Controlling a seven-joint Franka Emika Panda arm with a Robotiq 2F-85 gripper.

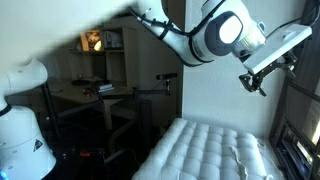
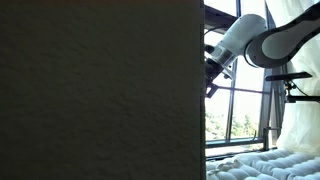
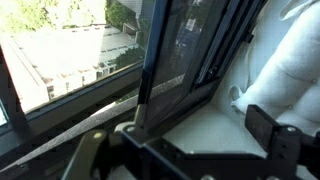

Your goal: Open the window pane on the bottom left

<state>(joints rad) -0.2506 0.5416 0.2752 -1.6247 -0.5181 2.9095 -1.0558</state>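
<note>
Window pane (image 3: pixel 182 45) just ahead of gripper (image 3: pixel 178 148)

The window pane (image 3: pixel 180 45) is glass in a thin black metal frame, seen close in the wrist view. It stands upright and skewed to the neighbouring fixed glass (apparently ajar), its bottom edge just above the pale sill (image 3: pixel 90 100).

The tool (image 1: pixel 256 84) hangs above the mattress (image 1: pixel 205 150), just beside the window (image 1: pixel 304 112).

Arm (image 1: pixel 215 35) reaches high, end effector (image 1: pixel 258 82) angled downward.
</note>
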